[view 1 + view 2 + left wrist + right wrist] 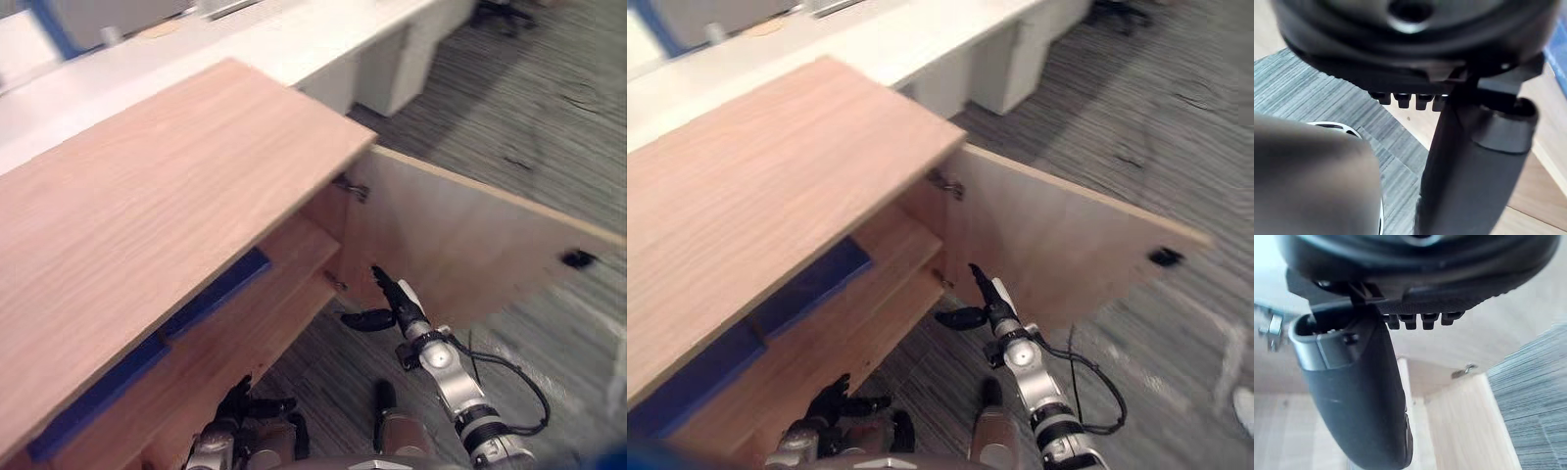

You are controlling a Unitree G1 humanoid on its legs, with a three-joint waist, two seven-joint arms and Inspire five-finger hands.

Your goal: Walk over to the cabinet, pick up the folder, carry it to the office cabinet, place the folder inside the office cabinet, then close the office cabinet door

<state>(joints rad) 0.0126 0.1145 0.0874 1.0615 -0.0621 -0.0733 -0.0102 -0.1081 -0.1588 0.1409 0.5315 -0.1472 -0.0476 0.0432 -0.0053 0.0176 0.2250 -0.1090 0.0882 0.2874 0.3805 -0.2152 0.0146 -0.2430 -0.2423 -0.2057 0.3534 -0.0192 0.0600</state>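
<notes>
1. Standing wide open, the door (470, 245) of the wooden office cabinet (147, 215) swings out over the grey carpet (549, 127), with a small dark handle (578, 258) near its far edge and metal hinges (351, 186) at the cabinet side.
2. The blue folder (216, 292) lies flat on the upper shelf inside the cabinet, under the top board, its long edge along the shelf front. Neither hand touches it.
3. The right hand (397, 304) is held out by the inner face of the door, low near the hinge side, fingers straight and thumb stuck out sideways, holding nothing. From here I can't tell if the fingertips meet the wood.
4. The left hand (240, 401) hangs low before the bottom shelf, fingers loosely spread and empty.
5. A long white desk (294, 39) runs behind the cabinet.
</notes>
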